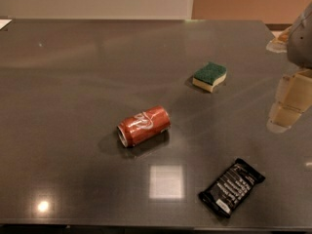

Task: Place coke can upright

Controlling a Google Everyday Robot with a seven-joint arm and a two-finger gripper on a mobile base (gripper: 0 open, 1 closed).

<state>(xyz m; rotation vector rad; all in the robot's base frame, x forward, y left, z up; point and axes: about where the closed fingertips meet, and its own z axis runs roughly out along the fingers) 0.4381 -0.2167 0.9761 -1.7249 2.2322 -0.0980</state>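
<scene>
Dark grey table (73, 82) fills the view from the near edge back to the wall, glossy, with ceiling lights reflected in it. Over on the right, the gripper (288, 101) hangs above the tabletop, cut off by the frame; released, not clenched. Black packet (232, 187) lies flat at front right, its white print too small to read. Coke can (144, 126) is on its side mid-table, well left of the gripper, nothing touching it. Green sponge (210, 76) sits beyond.
</scene>
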